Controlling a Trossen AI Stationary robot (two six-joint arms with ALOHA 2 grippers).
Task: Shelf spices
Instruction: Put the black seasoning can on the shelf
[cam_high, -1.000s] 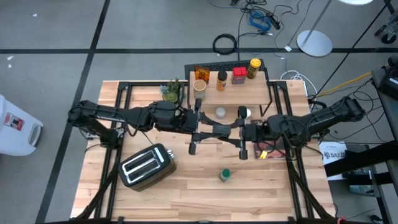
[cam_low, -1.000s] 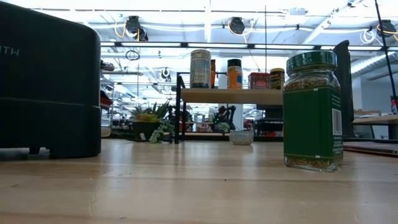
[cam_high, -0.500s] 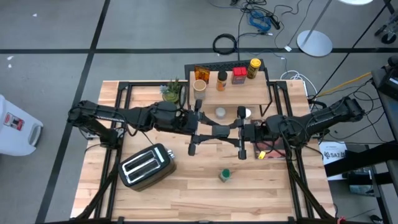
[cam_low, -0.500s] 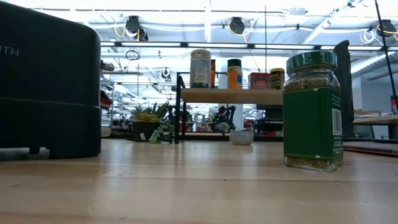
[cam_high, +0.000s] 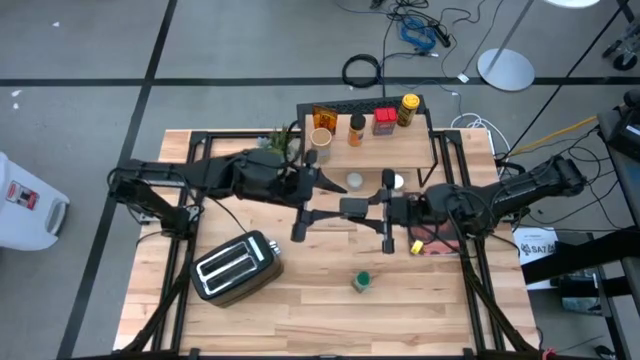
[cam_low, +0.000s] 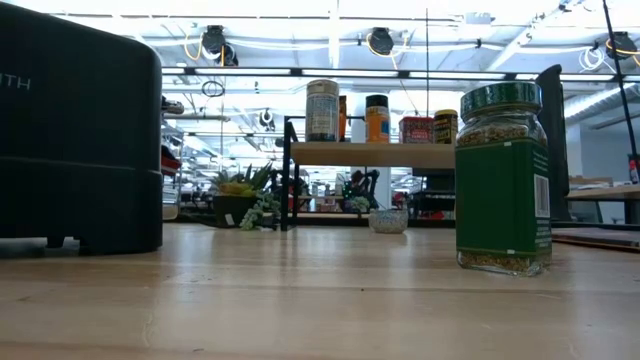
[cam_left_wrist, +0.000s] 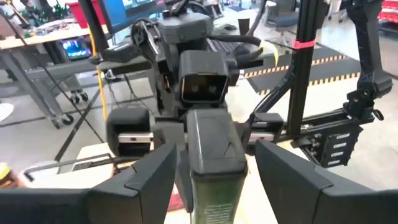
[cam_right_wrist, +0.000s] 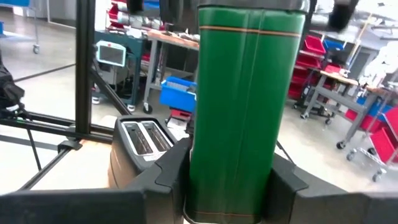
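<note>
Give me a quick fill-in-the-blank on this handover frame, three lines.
1. The right gripper is shut on a tall ____ tin.
2. The left gripper stands ____ around the tin's dark cap, fingers clear of it.
3. The glass jar stands on the ____, not on the shelf.

Missing words: green; open; table

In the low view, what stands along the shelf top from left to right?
On the shelf: pale tin → orange bottle → red tin → yellow jar.
</note>
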